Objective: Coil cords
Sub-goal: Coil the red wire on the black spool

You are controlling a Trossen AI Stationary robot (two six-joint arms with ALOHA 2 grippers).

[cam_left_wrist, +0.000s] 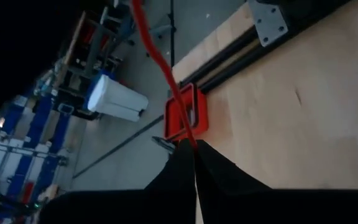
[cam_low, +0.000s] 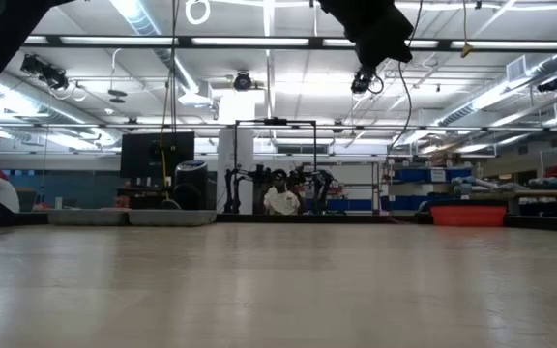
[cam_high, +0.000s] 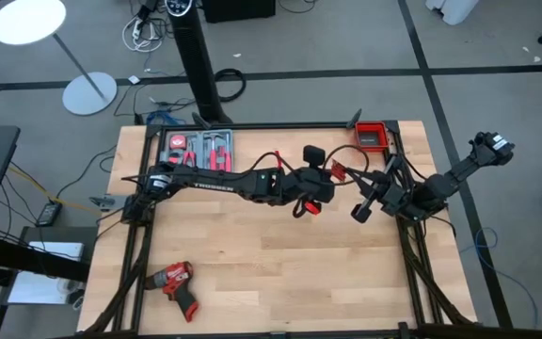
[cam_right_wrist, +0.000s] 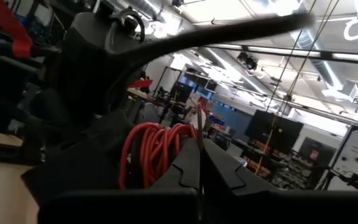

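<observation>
Red cord: a bundle of loops (cam_right_wrist: 157, 149) held up above the worktop's middle, between the two claws; one strand (cam_left_wrist: 166, 74) runs up out of the left claw.
Left claw (cam_left_wrist: 194, 163): closed, pinching the red cord, above the worktop centre.
Right claw (cam_right_wrist: 199, 163): closed tight beside the red loops; whether it grips them, cannot tell.
Worktop (cam_high: 280, 264): wood.
Drill (cam_high: 174, 280): near-left corner.
Red bin (cam_high: 372, 136): far-right edge.
Tool tray (cam_high: 199, 148): far-left edge.

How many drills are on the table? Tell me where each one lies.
1. The drill lies on the table, on the left arm's side, near the edge far from the tool tray. No other shows.
</observation>
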